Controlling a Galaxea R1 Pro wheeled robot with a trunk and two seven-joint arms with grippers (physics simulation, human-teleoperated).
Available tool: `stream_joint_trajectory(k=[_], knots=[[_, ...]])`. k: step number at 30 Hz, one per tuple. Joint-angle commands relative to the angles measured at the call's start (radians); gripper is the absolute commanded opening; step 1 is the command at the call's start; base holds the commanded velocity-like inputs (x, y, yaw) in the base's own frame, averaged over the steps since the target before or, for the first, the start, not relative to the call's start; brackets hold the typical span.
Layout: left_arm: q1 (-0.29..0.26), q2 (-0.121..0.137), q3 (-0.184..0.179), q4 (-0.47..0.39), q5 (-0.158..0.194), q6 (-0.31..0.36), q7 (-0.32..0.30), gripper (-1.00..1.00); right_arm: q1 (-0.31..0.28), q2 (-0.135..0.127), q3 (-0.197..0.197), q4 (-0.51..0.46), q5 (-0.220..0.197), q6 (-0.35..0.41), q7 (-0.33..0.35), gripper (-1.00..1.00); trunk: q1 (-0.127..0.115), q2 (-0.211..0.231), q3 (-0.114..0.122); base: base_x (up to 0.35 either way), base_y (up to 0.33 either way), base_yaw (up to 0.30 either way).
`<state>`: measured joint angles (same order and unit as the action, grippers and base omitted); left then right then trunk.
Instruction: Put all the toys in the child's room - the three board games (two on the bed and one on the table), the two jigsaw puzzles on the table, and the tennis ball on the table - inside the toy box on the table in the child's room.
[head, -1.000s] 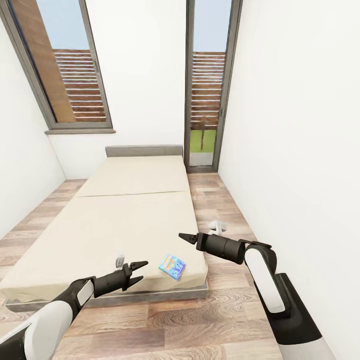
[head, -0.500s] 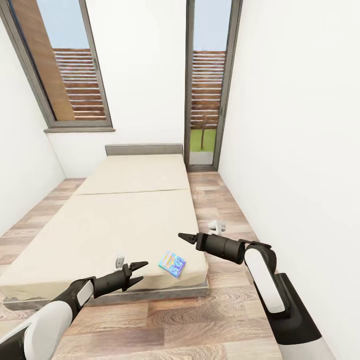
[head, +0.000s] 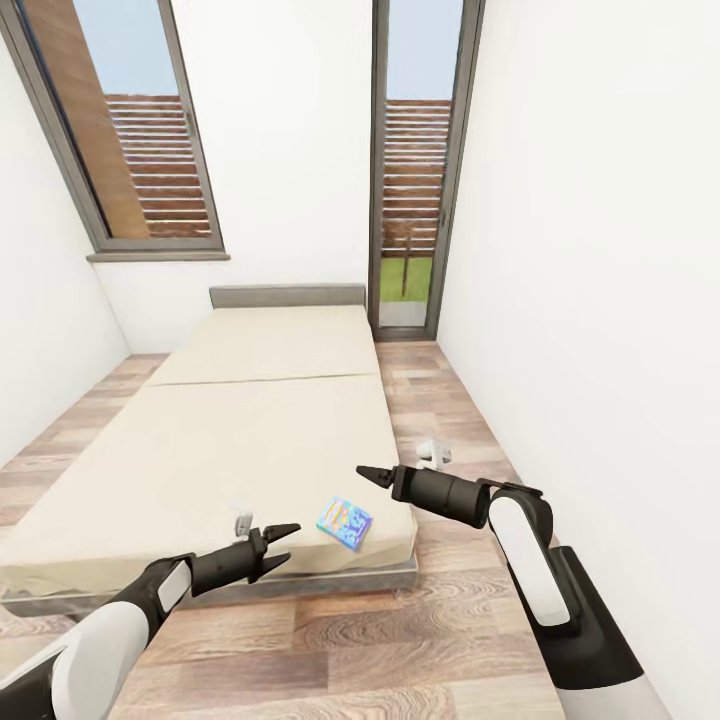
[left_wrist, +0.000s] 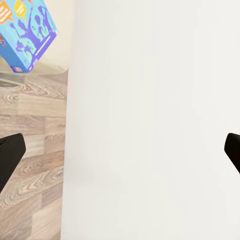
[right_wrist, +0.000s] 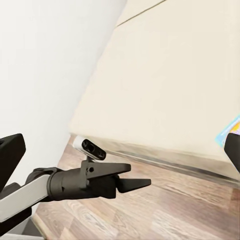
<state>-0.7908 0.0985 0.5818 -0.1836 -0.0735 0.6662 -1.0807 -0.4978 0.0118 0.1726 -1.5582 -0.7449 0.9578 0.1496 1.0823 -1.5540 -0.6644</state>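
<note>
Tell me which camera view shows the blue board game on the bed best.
The head view: the whole blue board game lies flat near the bed's foot corner. The left wrist view shows its cover close but cropped; the right wrist view catches just an edge.

board game (head: 344, 523) on bed (head: 220, 440), near foot corner

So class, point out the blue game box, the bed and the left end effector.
Game box (head: 344, 523), head view: cover centre.
Bed (head: 230, 440), head view: bare mattress.
Left end effector (head: 281, 540), head view: between fingertips.
</note>
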Motion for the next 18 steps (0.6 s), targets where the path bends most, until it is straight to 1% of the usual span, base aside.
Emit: stream_joint_trajectory(k=[1,5,6,8,9,12,16,18], knots=[[-0.001,-0.001,0.008,0.0,-0.008,0.008,-0.004,1.0,-0.001,0.001,-0.001,0.0,0.01,0.004,0.01,1.0,0.004,-0.008,-0.004,0.0,0.0,0.0],[-0.001,0.0,0.008,0.0,-0.006,0.011,-0.031,1.0,-0.001,0.0,0.001,0.0,0.009,-0.029,0.016,1.0,0.019,-0.036,-0.017,0.0,0.0,0.0],[-0.001,0.0,0.008,0.0,-0.006,0.011,-0.054,1.0,-0.001,-0.001,0.001,0.0,0.009,-0.047,0.02,1.0,0.023,-0.043,-0.02,0.0,0.0,0.0],[-0.001,0.001,0.008,0.0,-0.007,0.011,-0.079,1.0,-0.001,-0.002,0.002,0.0,0.009,-0.063,0.028,1.0,0.031,-0.057,-0.026,0.0,0.0,0.0],[-0.001,0.002,0.007,0.0,-0.008,0.012,-0.102,1.0,-0.001,-0.003,0.002,0.0,0.009,-0.075,0.04,1.0,0.035,-0.064,-0.029,0.0,0.0,0.0],[-0.001,0.006,0.006,0.0,-0.01,0.013,-0.135,1.0,-0.001,-0.005,0.001,0.0,0.009,-0.088,0.074,1.0,0.046,-0.085,-0.039,0.0,0.0,0.0],[-0.001,0.009,0.005,0.0,-0.009,0.013,-0.153,1.0,-0.001,-0.011,0.001,0.0,0.01,-0.096,0.115,1.0,0.061,-0.113,-0.051,0.0,0.0,0.0],[-0.001,0.009,0.005,0.0,-0.009,0.013,-0.154,1.0,-0.001,-0.013,0.001,0.0,0.01,-0.097,0.122,1.0,0.069,-0.127,-0.057,0.0,0.0,0.0]])
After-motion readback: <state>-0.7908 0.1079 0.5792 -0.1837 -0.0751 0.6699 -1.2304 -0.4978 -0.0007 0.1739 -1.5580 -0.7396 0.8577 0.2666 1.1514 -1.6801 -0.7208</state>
